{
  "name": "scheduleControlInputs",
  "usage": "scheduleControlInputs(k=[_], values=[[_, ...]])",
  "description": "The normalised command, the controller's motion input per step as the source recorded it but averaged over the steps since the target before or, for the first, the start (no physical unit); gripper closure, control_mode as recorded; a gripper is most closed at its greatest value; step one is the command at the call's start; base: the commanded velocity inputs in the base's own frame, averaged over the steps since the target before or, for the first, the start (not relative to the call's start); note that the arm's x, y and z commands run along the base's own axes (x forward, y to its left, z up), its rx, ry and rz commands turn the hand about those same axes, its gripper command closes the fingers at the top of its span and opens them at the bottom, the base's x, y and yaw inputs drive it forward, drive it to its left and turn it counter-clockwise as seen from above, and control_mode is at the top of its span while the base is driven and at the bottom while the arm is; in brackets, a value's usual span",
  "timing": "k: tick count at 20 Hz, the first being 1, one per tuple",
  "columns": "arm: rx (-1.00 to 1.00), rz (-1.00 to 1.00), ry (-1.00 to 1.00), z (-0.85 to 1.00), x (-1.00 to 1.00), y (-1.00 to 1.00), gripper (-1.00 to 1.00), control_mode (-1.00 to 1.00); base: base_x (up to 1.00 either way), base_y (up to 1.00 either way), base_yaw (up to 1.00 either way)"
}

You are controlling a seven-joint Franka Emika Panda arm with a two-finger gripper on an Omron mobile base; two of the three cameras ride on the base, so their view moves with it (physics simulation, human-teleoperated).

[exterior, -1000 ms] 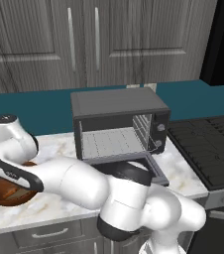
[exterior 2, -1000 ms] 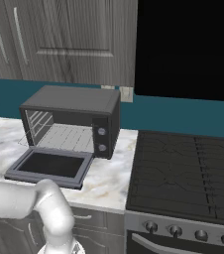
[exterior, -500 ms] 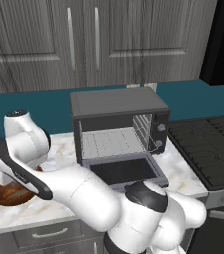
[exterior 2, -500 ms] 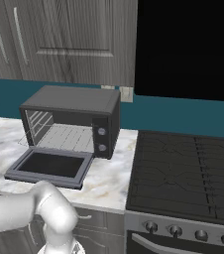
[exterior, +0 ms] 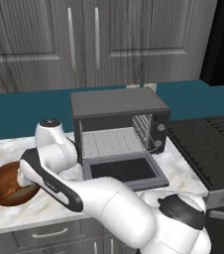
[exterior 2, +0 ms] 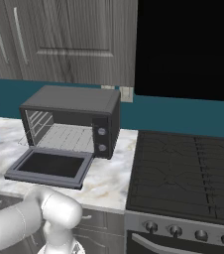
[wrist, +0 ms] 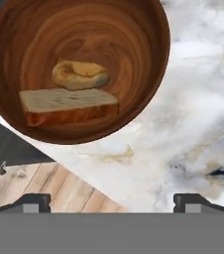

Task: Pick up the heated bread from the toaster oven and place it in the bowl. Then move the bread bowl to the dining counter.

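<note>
Bowl (wrist: 134,44) sits on the marble worktop (wrist: 198,114) at far left, well left of the oven (exterior: 119,121). Wood, visible grain, reddish-brown.

Inside the bowl: one bun (wrist: 80,74), small, domed, golden; one slice (wrist: 67,105), pale, flat, browned along one edge. The two lie just beside each other, likely touching. Bun rests on the bowl floor, free of the hand (wrist: 111,201).

Hand hangs above the bowl's near rim, jaws wide apart, nothing between them. Both dark tips show at the bottom of the hand view.

Oven door (exterior: 121,170) is dropped open, rack (exterior: 111,141) bare. Stove (exterior 2: 183,171) stands to the right of the oven.

Count: one bowl, one bun, one slice, one oven, one stove.

Handling, as judged: bread step looks done; the bowl carry is left. Bowl likely stiff, moderately light, smooth-finished, so somewhat slippery. Too wide to span whole; best hold is the rim, one finger inside the wall, one outside, on the side away from the bread. Keep it level, since the loose bun could roll.
</note>
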Motion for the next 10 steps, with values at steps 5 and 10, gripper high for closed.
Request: scheduleControlInputs(k=[5,10], values=[[0.14,-0.26,0.09,-0.05,0.27,0.01,-1.00,-1.00,0.00,0.00,0.00],[0.22,-0.23,0.08,0.00,0.08,0.06,-1.00,-1.00,0.00,0.00,0.00]])
